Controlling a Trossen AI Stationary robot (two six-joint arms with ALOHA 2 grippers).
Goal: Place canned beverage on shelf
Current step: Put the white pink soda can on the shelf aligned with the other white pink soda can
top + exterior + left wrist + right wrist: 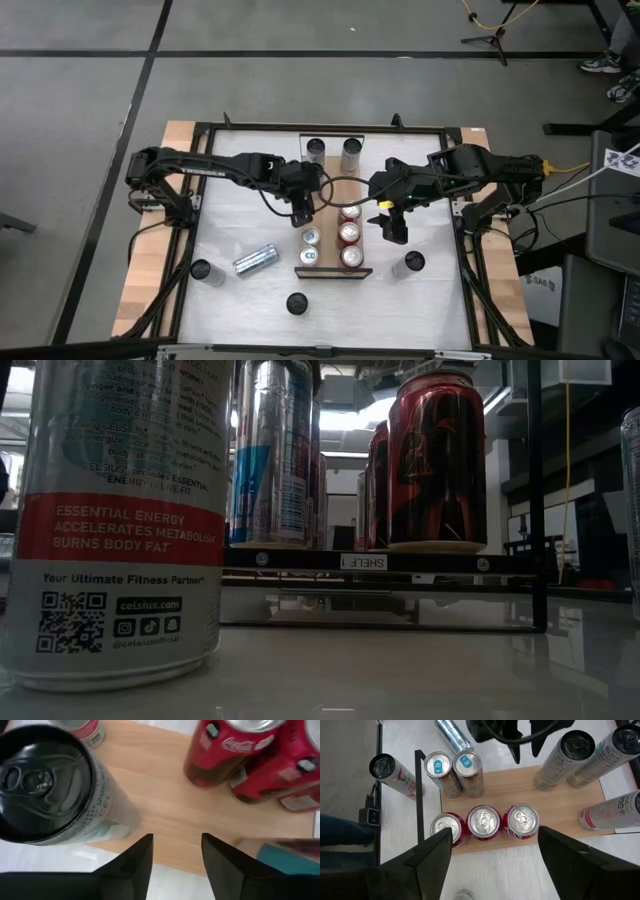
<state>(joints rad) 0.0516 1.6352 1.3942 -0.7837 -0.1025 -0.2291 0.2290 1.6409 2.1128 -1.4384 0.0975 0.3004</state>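
Now, the long narrow light-brown wooden shelf (pixel 327 225) lies mid-surface, its long axis running away from the dark lip, three red cans (pixel 485 822) in one row and two silver blue-tabbed cans (pixel 453 768) beside them. Three tall silver black-topped cans (pixel 333 152) stand toward its far end. The left gripper (pixel 300 213) hovers over the bare plank, fingers (pixel 134 865) spread and empty, the nearest tall can just beside them. The right gripper (pixel 393 229) waits alongside the red row, fingers (pixel 431 862) wide apart, holding nothing.
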